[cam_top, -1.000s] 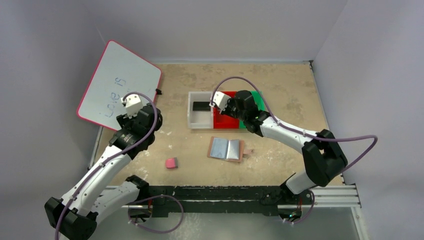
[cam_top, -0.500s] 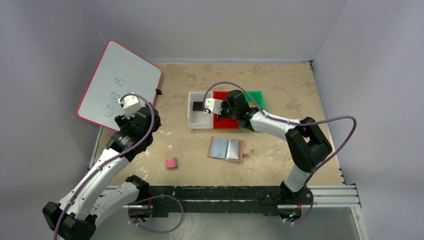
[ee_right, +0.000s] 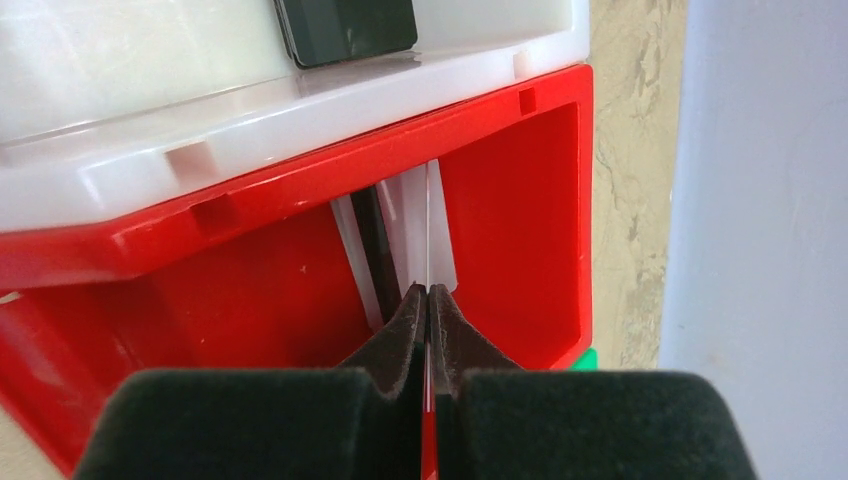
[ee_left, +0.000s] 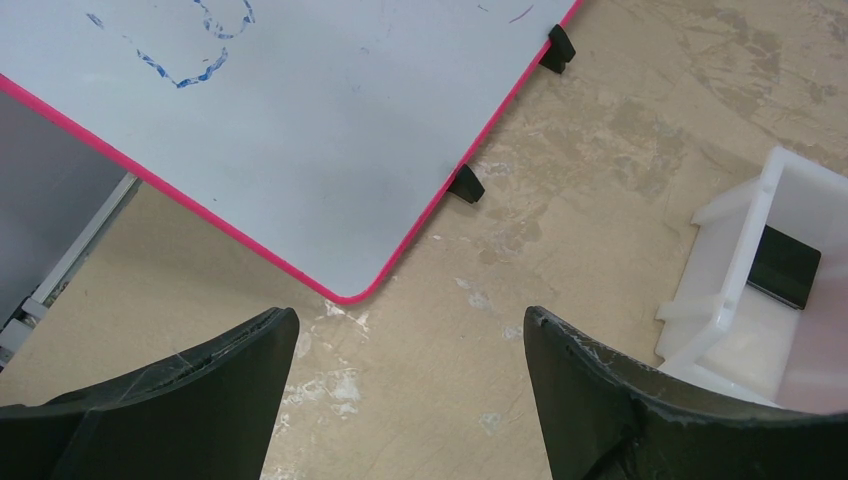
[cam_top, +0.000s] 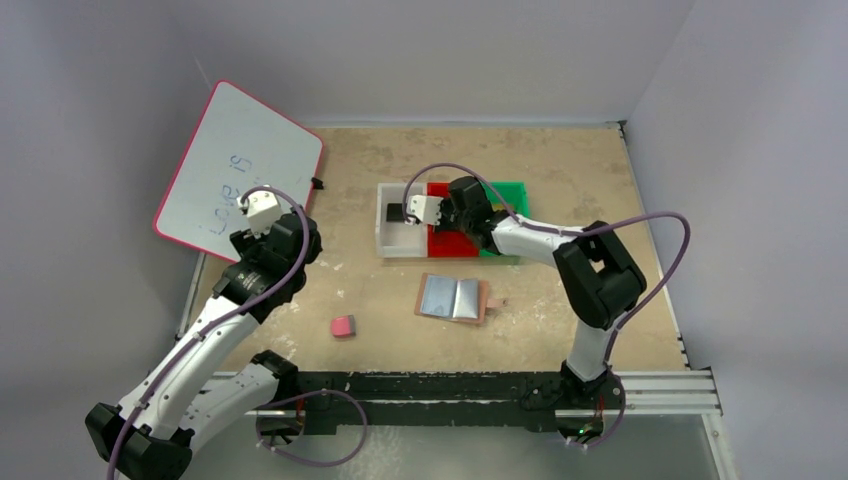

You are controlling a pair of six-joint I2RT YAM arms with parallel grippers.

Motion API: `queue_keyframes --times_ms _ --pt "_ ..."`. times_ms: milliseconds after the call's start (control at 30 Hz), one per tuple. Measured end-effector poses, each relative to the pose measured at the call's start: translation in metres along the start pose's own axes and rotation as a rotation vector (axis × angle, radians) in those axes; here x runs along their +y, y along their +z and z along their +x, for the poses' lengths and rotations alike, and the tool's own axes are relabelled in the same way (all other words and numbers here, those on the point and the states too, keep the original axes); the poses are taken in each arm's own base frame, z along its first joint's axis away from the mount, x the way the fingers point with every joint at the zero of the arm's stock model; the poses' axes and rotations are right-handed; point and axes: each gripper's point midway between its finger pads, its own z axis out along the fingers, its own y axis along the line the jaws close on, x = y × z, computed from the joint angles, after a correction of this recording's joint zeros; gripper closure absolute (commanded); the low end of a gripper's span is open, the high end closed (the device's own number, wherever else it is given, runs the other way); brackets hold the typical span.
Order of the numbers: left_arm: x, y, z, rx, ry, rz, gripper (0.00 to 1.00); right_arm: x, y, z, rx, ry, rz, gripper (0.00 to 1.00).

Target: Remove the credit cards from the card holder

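The card holder point(cam_top: 455, 298) lies open on the table, tan with pale sleeves showing. My right gripper point(ee_right: 428, 290) is shut on a thin silver-grey credit card point(ee_right: 415, 225) with a dark stripe, held edge-on inside the red bin point(ee_right: 510, 200). A black credit card point(ee_right: 345, 25) lies in the white bin point(cam_top: 400, 240) next to it. My left gripper point(ee_left: 410, 320) hangs open over bare table near the whiteboard corner, nothing between its fingers, far left of the holder.
A green bin point(cam_top: 510, 192) stands right of the red bin point(cam_top: 450, 243). A pink-edged whiteboard point(cam_top: 235, 165) leans at the back left. A pink-and-grey eraser point(cam_top: 343, 326) lies left of the holder.
My right arm has come down with the card at the red bin's left side by the white bin. The left arm has hardly moved.
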Motion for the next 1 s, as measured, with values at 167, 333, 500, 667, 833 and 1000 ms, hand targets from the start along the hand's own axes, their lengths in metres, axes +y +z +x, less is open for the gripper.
queue_keyframes --times_ms 167,333,500,667,833,1000 --pt "0.001 0.000 -0.001 -0.003 -0.001 -0.003 0.17 -0.003 0.013 0.009 0.018 -0.019 0.011 1.00" --pt "0.001 0.000 -0.001 -0.006 -0.001 -0.007 0.17 -0.003 0.020 0.016 0.040 -0.037 0.013 0.98" --pt "0.002 0.000 -0.001 -0.007 0.001 -0.010 0.17 -0.002 0.022 0.017 0.044 -0.044 0.006 0.85" --pt "0.001 0.001 0.000 -0.004 0.005 -0.013 0.17 -0.002 0.021 0.020 0.051 -0.046 -0.001 0.81" --pt "0.001 0.002 0.000 -0.003 0.008 -0.015 0.17 0.000 0.020 0.026 0.066 -0.039 -0.023 0.71" --pt "0.001 0.002 0.001 -0.002 0.010 -0.018 0.17 0.002 0.019 0.031 0.076 -0.034 -0.041 0.70"
